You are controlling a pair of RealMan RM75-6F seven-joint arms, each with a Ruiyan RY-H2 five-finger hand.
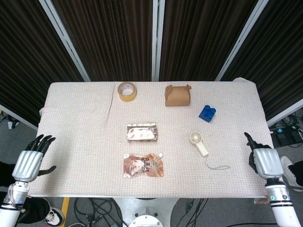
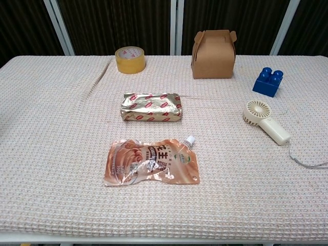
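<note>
Neither hand holds or touches anything. The right hand (image 1: 265, 161) hovers at the table's (image 1: 75, 118) right edge, near the front corner, its back to the head camera; its fingers (image 1: 248, 137) point away from the robot, and whether they are spread or curled under cannot be told from this angle. The nearest thing to it is the fan (image 1: 198, 143), which lies on the cloth to that hand's left, apart from it, its round head toward the far side and its handle slanting toward the near right; its cord (image 1: 217, 166) trails off the handle end toward the right hand. The left hand (image 1: 28, 164) hangs off the left edge, fingers (image 1: 41, 141) plainly apart and empty, well apart from every item; the pouch (image 1: 143, 165) at front centre is nearest to it, long axis across the table, spout to the right. Behind the pouch lies the foil pack (image 1: 141, 132); the tape (image 1: 127, 91), box (image 1: 177, 95) and block (image 1: 207, 113) stand further back. The chest view shows neither hand, and cuts the cord off at its right border.
</note>
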